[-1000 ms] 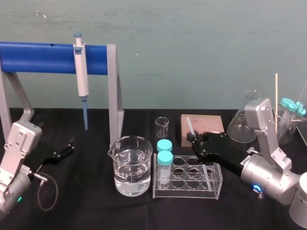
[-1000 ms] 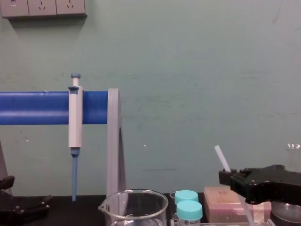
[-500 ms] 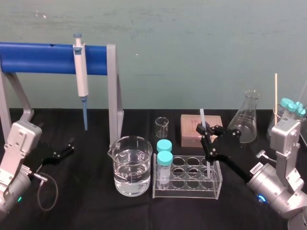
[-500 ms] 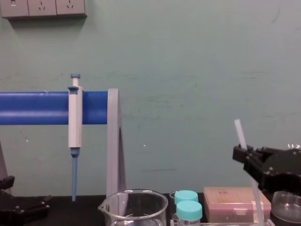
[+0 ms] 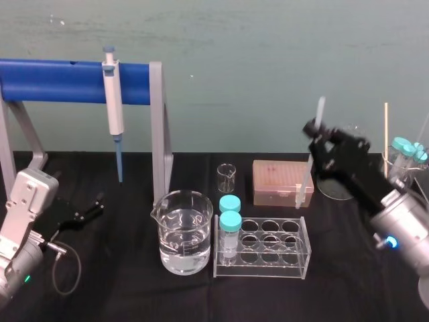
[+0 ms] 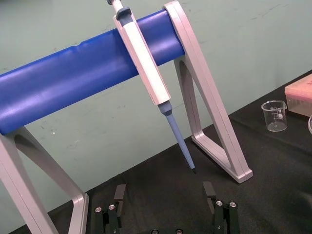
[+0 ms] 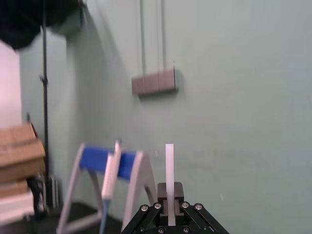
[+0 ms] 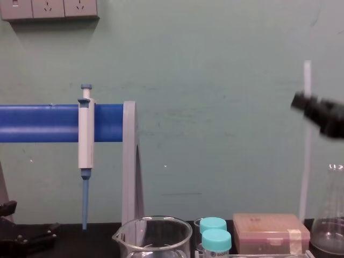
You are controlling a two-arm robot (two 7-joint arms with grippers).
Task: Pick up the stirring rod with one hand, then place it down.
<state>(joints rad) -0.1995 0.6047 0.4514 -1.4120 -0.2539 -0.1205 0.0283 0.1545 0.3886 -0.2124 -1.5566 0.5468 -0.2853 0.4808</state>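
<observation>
The stirring rod point(image 5: 305, 176), thin and translucent white, hangs nearly upright in the air with its lower end just above the right end of the pink box point(image 5: 281, 182). My right gripper point(image 5: 315, 133) is shut on its upper part. From the chest, the stirring rod point(image 8: 305, 172) runs from high on the wall down to the box, crossed by the right gripper point(image 8: 308, 102). In the right wrist view the stirring rod point(image 7: 169, 165) juts out from between the closed fingers point(image 7: 159, 213). My left gripper point(image 6: 163, 204) rests open on the black table at the far left.
A white-and-blue pipette point(image 5: 112, 107) hangs on the blue-barred stand point(image 5: 60, 82). A glass beaker of water point(image 5: 184, 231), a clear tube rack point(image 5: 263, 247) with two teal-capped tubes, a small beaker point(image 5: 226, 178) and a conical flask point(image 5: 337, 176) stand on the table. A jar with a wooden stick point(image 5: 385, 137) is far right.
My right gripper has risen and swung to the right with the rod, from low over the tube rack to above the pink box; the rod now stands nearly upright. The left arm stays still.
</observation>
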